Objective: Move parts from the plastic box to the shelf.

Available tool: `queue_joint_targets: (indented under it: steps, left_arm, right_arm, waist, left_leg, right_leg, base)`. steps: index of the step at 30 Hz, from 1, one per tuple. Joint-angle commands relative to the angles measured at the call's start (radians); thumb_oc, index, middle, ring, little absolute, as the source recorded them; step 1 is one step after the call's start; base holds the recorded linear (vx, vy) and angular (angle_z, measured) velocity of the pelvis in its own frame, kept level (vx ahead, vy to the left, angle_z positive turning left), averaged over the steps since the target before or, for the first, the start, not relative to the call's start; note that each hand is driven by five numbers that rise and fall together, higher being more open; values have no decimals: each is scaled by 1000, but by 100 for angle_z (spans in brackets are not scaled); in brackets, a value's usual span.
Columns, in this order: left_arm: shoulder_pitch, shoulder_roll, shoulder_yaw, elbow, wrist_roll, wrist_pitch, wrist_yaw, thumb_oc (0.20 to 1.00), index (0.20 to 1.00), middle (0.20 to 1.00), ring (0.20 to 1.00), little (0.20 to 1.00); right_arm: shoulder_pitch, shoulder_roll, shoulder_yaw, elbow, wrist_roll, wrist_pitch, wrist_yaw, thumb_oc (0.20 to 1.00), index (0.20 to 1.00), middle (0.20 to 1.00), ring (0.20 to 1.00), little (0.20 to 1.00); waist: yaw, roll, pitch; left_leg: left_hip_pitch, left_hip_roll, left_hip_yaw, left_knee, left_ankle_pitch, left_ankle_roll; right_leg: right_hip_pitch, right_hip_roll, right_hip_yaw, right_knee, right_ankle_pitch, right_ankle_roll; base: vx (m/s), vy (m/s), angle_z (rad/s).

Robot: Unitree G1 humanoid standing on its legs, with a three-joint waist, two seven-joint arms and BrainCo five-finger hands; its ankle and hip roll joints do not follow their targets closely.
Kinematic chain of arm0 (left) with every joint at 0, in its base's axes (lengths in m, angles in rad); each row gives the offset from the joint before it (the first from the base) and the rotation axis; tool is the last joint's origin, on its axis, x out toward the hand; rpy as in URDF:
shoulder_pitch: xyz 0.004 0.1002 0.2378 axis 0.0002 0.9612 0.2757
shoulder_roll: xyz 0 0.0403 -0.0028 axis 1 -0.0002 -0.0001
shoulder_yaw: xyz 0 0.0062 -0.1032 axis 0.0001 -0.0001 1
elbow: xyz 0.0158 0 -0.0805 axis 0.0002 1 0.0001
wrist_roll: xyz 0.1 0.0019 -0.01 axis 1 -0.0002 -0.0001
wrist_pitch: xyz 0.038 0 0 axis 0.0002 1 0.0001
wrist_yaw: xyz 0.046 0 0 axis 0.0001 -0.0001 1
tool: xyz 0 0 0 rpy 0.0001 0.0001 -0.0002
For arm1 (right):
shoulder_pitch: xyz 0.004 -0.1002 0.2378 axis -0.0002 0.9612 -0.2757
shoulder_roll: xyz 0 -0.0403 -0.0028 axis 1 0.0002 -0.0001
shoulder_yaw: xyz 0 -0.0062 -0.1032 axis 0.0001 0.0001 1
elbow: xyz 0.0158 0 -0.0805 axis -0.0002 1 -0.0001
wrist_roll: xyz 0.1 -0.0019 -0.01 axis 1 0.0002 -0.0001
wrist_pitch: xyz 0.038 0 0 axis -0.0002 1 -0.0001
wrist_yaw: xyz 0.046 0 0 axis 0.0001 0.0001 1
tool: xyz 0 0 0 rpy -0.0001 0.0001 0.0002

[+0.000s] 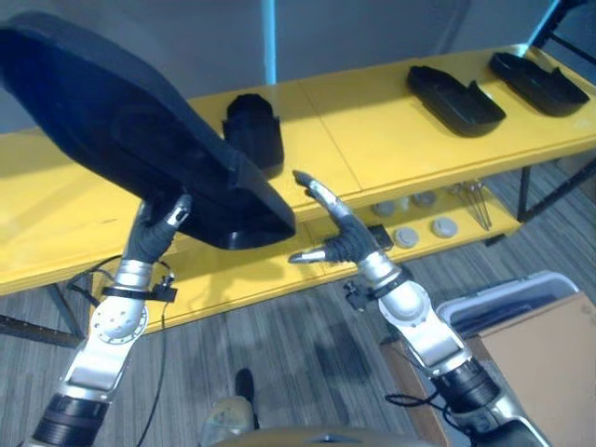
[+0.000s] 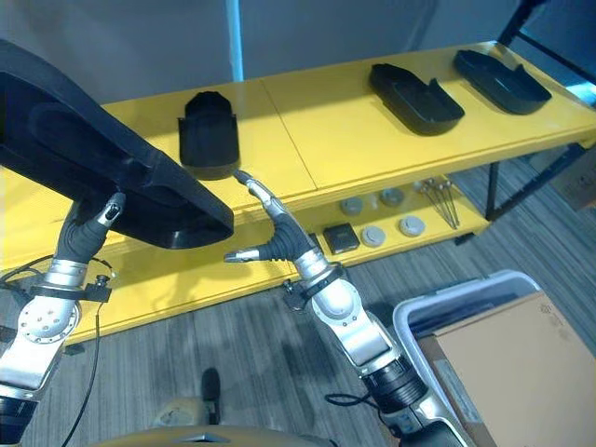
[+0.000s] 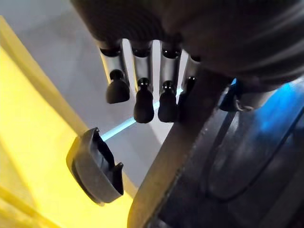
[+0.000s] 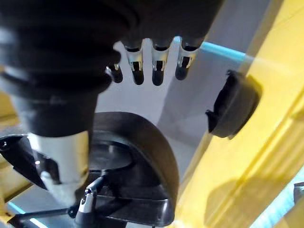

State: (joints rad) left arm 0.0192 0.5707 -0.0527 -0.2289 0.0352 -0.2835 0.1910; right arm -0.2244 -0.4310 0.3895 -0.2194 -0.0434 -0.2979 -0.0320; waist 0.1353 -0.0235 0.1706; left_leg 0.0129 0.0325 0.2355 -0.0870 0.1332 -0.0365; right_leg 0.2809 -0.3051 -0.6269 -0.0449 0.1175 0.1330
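My left robot hand [image 1: 160, 228] grips the big black part [image 1: 130, 130] from beneath — its long axis slants up-left over the shelf [image 1: 391, 140]. My right robot hand [image 1: 337, 235] is spread, just beside its lower end — nearer.

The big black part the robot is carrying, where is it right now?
The big black part is up in the robot's left hand, held over the left end of the yellow shelf, just left of the small black part resting there.

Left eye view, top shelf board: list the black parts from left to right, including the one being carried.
Large black part held up by the left hand → small flat black part → flat black tray → second flat black tray.
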Motion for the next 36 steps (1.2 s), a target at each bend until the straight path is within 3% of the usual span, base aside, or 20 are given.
queue_joint_targets:
  steps: [1,2,4,6,9,10,11,12,13,16,19,20,23,25,26,27,29,30,33,36]
  left_arm:
    - [-53,43,13,-72,50,-80,32,200,200,200,200,200]
    - [-62,58,16,-76,73,-75,32,200,200,200,200,200]
    - [-81,69,3,-60,97,-72,40,200,200,200,200,200]
    - [-94,78,-1,-46,119,-70,39,200,200,200,200,200]
    - [-111,82,-15,-20,127,-67,41,200,200,200,200,200]
    - [-118,79,-24,-12,126,-65,38,200,200,200,200,200]
    - [-118,79,-25,-11,126,-65,38,200,200,200,200,200]
    - [-122,71,-31,-4,125,-62,35,200,200,200,200,200]
    - [-125,66,-40,-4,124,-62,29,200,200,200,200,200]
    - [-88,56,-17,-22,123,-67,28,200,200,200,200,200]
    - [-22,31,30,-57,93,-71,39,200,200,200,200,200]
    - [-4,0,20,-60,58,-77,33,200,200,200,200,200]
    - [-4,-2,11,-61,56,-76,21,200,200,200,200,200]
    - [-8,12,7,-60,55,-72,17,200,200,200,200,200]
    - [-31,32,0,-44,59,-68,27,200,200,200,200,200]
    - [-45,43,-1,-37,66,-66,34,200,200,200,200,200]
    - [-53,47,-10,-31,70,-64,41,200,200,200,200,200]
    - [-53,49,-11,-31,67,-55,63,200,200,200,200,200]
    - [-70,54,-27,-39,76,-49,68,200,200,200,200,200]
    - [-109,64,-60,-36,69,-45,49,200,200,200,200,200]
  right_arm:
    - [7,12,-8,-28,9,-33,-12,1000,1000,1000,1000,1000]
    - [17,13,-24,-51,1,-35,-17,1000,1000,1000,1000,1000]
    - [40,14,-46,-60,2,-37,-19,1000,1000,1000,1000,1000]
    - [66,13,-69,-71,16,-45,-18,1000,1000,1000,1000,1000]
    - [120,2,-107,-93,46,-56,-8,1000,1000,1000,1000,1000]
    - [136,-2,-115,-93,52,-59,-6,1000,1000,1000,1000,1000]
    - [136,-3,-116,-93,52,-59,-6,1000,1000,1000,1000,1000]
    - [151,-6,-125,-92,59,-61,-4,1000,1000,1000,1000,1000]
    - [170,-8,-132,-99,80,-63,5,1000,1000,1000,1000,1000]
    - [164,-14,-123,-92,105,-66,19,1000,1000,1000,1000,1000]
    - [137,-21,-91,-83,147,-63,40,1000,1000,1000,1000,1000]
    - [137,-51,-101,-87,166,-63,46,1000,1000,1000,1000,1000]
    - [141,-62,-112,-86,165,-63,39,1000,1000,1000,1000,1000]
    - [161,-63,-139,-99,172,-65,28,1000,1000,1000,1000,1000]
    - [187,-62,-163,-105,176,-68,14,1000,1000,1000,1000,1000]
    - [191,-62,-170,-100,172,-68,2,1000,1000,1000,1000,1000]
    - [187,-59,-170,-90,166,-69,-11,1000,1000,1000,1000,1000]
    - [168,-48,-168,-75,168,-77,-40,1000,1000,1000,1000,1000]
    - [125,-32,-164,-61,159,-83,-66,1000,1000,1000,1000,1000]
    - [118,-16,-165,-62,125,-61,-69,1000,1000,1000,1000,1000]
  waist:
    - [-9,-1,-95]
    - [-21,6,-83]
    - [-65,17,-59]
    - [-78,37,-46]
    - [-125,46,-30]
    - [-138,40,-26]
    - [-138,40,-27]
    - [-149,33,-21]
    - [-148,19,-20]
    - [-144,17,-27]
    - [-128,30,-8]
    - [-122,39,16]
    - [-133,48,17]
    - [-143,46,15]
    - [-152,46,6]
    - [-154,51,1]
    - [-154,59,-9]
    - [-149,76,-20]
    - [-152,105,-30]
    - [-157,95,-57]
  left_leg:
    - [-27,-5,-71,68,-188,20]
    - [-7,-39,-104,54,-202,46]
    - [20,-59,-146,36,-203,66]
    - [22,-51,-155,21,-178,73]
    - [26,-50,-217,11,-164,72]
    - [28,-61,-238,11,-164,73]
    - [27,-60,-238,11,-164,73]
    - [36,-74,-263,11,-170,74]
    - [33,-97,-293,21,-172,72]
    - [31,-106,-303,39,-182,71]
    - [-27,-129,-286,206,-242,46]
    - [-117,-108,-226,348,-248,-21]
    - [-136,-60,-185,376,-252,-36]
    - [-127,22,-143,340,-236,-42]
    - [-119,100,-151,266,-179,-61]
    - [-122,145,-167,218,-144,-72]
    - [-110,176,-193,142,-102,-83]
    - [-109,223,-255,56,-59,-108]
    - [-100,234,-288,21,-32,-129]
    - [-71,175,-266,18,-66,-117]
  right_leg:
    - [-55,-82,-22,145,-136,49]
    - [-77,-114,3,241,-103,47]
    - [-157,-81,158,343,-119,28]
    - [-224,6,278,355,-188,0]
    - [-326,192,458,362,-301,-20]
    - [-339,242,508,335,-304,-22]
    - [-340,243,507,333,-302,-22]
    - [-355,279,553,315,-299,-29]
    - [-318,293,566,237,-279,-55]
    - [-283,289,560,161,-242,-57]
    - [-240,273,582,60,-200,-55]
    - [-167,245,554,-13,-209,-65]
    - [-143,239,530,-39,-208,-63]
    - [-135,215,512,-42,-207,-57]
    - [-135,193,492,-42,-212,-48]
    - [-136,185,490,-42,-223,-38]
    - [-134,189,489,-42,-235,-38]
    - [-123,181,506,-41,-263,-28]
    - [-95,166,510,-36,-270,-8]
    - [-93,91,517,-12,-237,28]
  base:
    - [232,405,87]
    - [157,276,89]
    - [121,258,69]
    - [70,127,77]
    - [119,20,37]
    - [87,-10,58]
    - [98,-19,88]
    - [109,-64,99]
    - [115,-129,87]
    - [65,-118,76]
    - [48,-53,-5]
    - [17,10,-18]
    - [31,50,70]
    - [86,156,56]
    - [132,265,34]
    - [152,272,40]
    - [145,195,37]
    - [208,299,9]
    - [210,378,-19]
    - [305,469,-35]
